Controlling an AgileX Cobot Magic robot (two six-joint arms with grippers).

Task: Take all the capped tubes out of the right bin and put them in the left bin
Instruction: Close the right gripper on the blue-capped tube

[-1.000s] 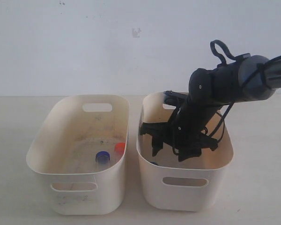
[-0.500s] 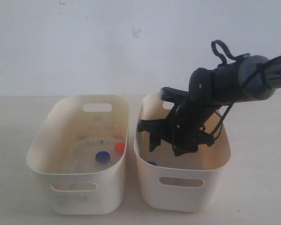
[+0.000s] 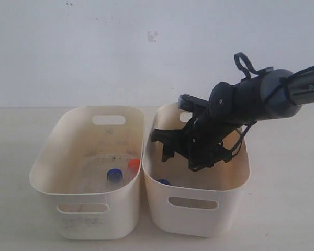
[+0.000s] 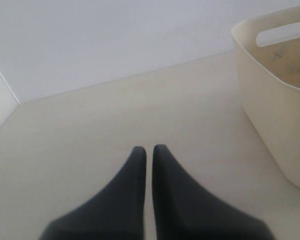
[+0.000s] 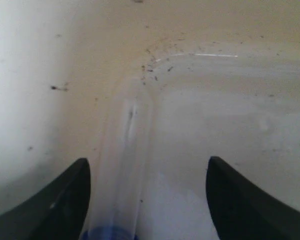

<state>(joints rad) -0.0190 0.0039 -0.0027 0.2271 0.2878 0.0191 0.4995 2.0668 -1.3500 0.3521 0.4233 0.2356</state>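
Pale beige table (image 3: 285, 212) with left bin (image 3: 94, 226) and right bin (image 3: 199, 222) side by side.

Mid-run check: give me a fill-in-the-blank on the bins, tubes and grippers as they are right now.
The right gripper is inside the ___ of the two bins.
Its jaws stand ___, a clear tube with a blue cap lying between them.
The left bin holds a blue-capped tube and one with an ___ cap.
The left gripper is ___, outside both bins.
Missing words: right; open; orange; shut.
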